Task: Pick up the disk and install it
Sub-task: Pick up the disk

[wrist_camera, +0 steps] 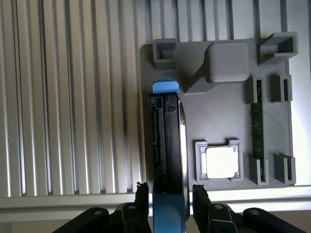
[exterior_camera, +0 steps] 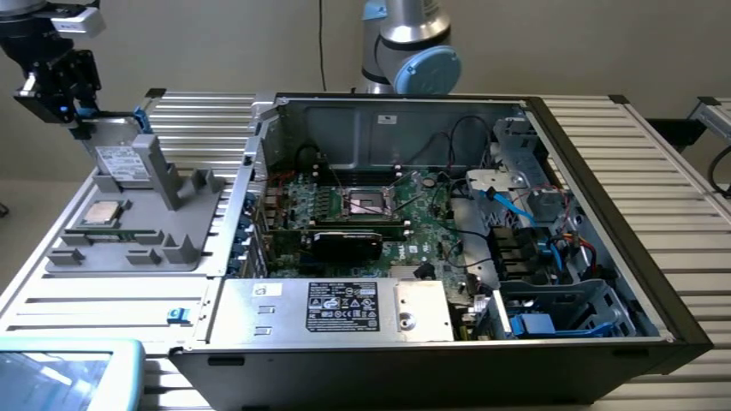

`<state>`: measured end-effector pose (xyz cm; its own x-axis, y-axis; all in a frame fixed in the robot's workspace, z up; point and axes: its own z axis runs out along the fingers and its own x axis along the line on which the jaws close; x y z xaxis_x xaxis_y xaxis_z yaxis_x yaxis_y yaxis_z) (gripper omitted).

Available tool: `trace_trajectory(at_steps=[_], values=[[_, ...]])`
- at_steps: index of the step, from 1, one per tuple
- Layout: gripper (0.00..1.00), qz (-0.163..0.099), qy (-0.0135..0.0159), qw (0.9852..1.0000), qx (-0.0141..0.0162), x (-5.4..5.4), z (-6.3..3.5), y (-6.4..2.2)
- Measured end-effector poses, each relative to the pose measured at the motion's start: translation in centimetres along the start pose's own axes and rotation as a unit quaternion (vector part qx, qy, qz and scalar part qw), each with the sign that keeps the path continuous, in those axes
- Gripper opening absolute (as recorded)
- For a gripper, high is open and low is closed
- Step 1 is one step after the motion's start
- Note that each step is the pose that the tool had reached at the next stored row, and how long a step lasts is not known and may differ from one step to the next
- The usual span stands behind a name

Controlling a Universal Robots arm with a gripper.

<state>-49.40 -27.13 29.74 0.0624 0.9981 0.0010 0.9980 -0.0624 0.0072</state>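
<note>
Slatted metal table, open computer case in the middle. Disk stands on edge in the grey tray at the exterior view's left, long axis upright, directly under the claw. Claw jaws are apart, straddling the disk's top edge without squeezing it. Wrist view gives the side gaps at the fingers; exterior view gives the disk's stance.
</note>
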Motion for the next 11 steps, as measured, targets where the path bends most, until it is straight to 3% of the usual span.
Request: trace_trajectory(at_steps=[7, 11], values=[[0.49, 0.000, 0.0001, 1.0000, -0.0038, 0.01, 0.03, 0.04], [0.49, 0.000, 0.0002, 1.0000, -0.0045, 0.03, 0.04, 0.30]])
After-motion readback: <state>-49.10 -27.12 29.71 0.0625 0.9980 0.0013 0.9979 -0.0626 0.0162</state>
